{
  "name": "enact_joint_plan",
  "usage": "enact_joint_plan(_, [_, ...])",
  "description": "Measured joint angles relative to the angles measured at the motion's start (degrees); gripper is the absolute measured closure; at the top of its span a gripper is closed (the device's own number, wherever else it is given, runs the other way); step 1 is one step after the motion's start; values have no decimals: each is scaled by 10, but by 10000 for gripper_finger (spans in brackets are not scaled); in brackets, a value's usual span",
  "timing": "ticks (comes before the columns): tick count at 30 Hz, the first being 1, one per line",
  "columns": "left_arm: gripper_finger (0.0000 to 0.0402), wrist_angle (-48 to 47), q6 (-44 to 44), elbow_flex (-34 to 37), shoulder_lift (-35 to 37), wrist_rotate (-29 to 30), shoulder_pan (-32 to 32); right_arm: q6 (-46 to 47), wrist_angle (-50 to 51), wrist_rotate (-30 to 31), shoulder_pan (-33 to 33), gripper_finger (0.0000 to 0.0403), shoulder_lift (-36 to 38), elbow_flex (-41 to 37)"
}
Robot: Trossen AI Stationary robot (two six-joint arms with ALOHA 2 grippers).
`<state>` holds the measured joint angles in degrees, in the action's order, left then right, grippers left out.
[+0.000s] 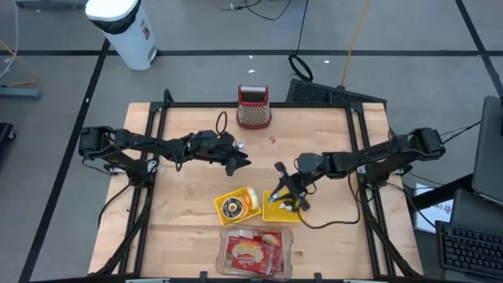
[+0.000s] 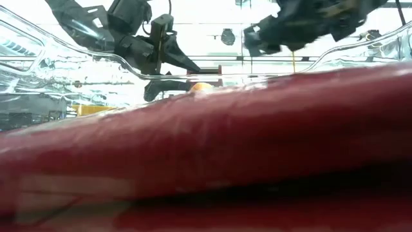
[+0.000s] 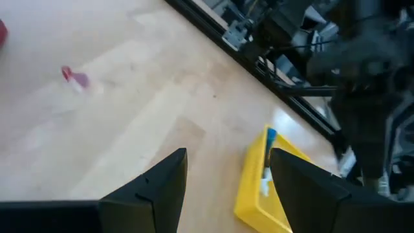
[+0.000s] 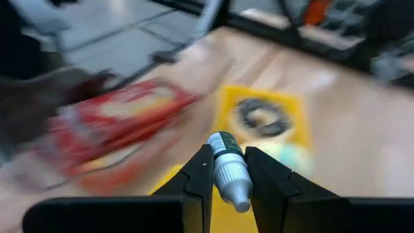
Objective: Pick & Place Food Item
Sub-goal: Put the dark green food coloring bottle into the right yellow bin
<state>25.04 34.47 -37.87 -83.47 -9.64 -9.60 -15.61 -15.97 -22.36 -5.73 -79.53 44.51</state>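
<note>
My right gripper [image 1: 291, 196] [image 4: 228, 155] hangs over the table's near middle, shut on a small dark green bottle with a whitish-grey cap [image 4: 228, 169]. Under it lies a yellow tray [image 1: 277, 210]. Beside that, a second yellow tray [image 1: 236, 204] holds a dark ring [image 4: 262, 116] and a yellowish lump. My left gripper [image 1: 240, 163] [image 3: 226, 155] hovers open left of centre with nothing between its fingers. It looks at the edge of a yellow tray [image 3: 259, 194]. A clear container [image 1: 255, 251] with a red packet [image 4: 116, 123] sits at the near edge. My right gripper pinches the little bottle between its two fingers, which press on opposite sides of the bottle where the green body meets the cap. The bottle lies along the fingers, cap end toward the wrist. It is lifted clear above the yellow tray.
A metal box grater with red trim stands at the far middle of the table. A small red scrap [image 3: 74, 76] lies on the bare wood. Black frame rails [image 1: 149, 126] run along both sides. The low view is filled by the clear container and its red packet [image 2: 206, 148].
</note>
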Motion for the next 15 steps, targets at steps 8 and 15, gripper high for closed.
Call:
enact_joint_plan(8, [179, 0, -37, 0, -1, 40, 0, 64, 0, 3, 0, 344, 4, -79])
enact_joint_plan(15, [179, -1, -49, 0, -1, 55, 0, 94, -93, 14, -16, 344, 3, -157])
